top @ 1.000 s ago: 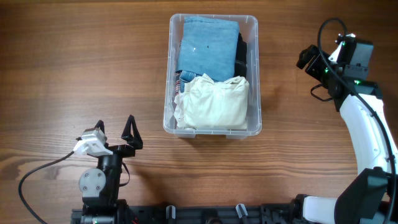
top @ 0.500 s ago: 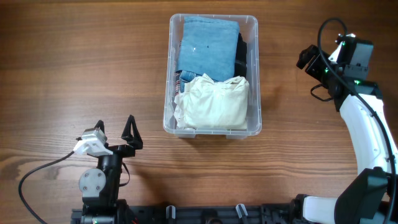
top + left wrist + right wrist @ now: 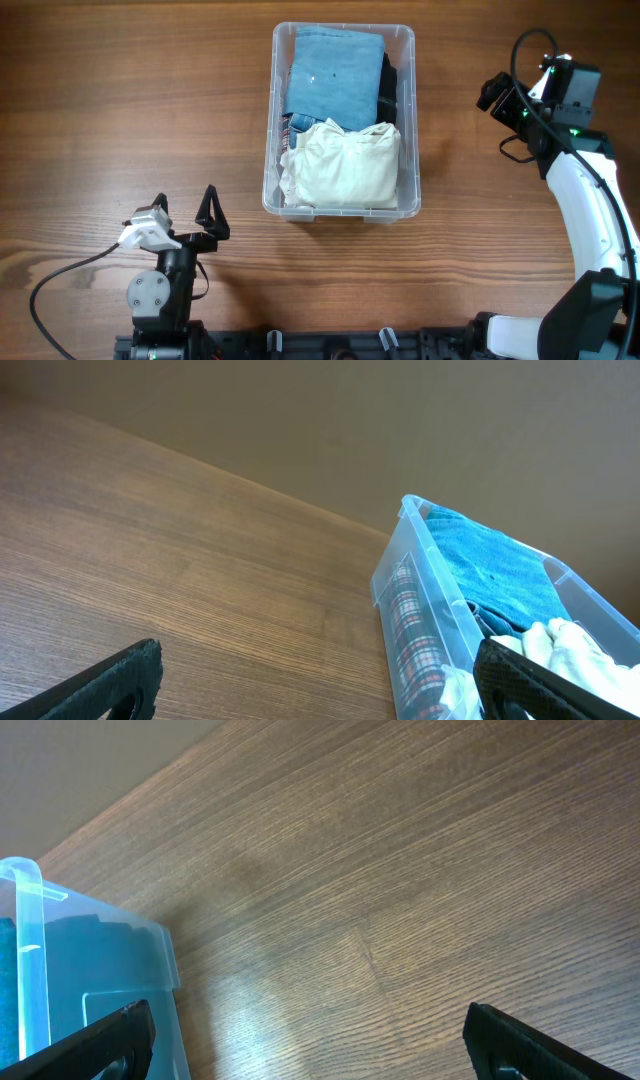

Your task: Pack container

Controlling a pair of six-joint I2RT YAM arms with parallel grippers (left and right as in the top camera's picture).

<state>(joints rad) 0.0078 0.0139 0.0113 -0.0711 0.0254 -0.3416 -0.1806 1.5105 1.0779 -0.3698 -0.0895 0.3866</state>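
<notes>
The clear plastic container (image 3: 409,120) stands at the middle back of the wooden table. It holds a folded blue garment (image 3: 335,72) at the far end, a cream garment (image 3: 345,165) at the near end, and dark and plaid cloth beneath. My left gripper (image 3: 207,212) is open and empty at the front left, well apart from the container. My right gripper (image 3: 492,92) is open and empty to the container's right. The left wrist view shows the container (image 3: 405,585) with plaid cloth inside; the right wrist view shows its corner (image 3: 160,960).
Bare wood table (image 3: 130,110) lies all around the container. A cable (image 3: 60,275) runs from the left arm's base at the front left. The right arm (image 3: 590,210) stands along the right edge.
</notes>
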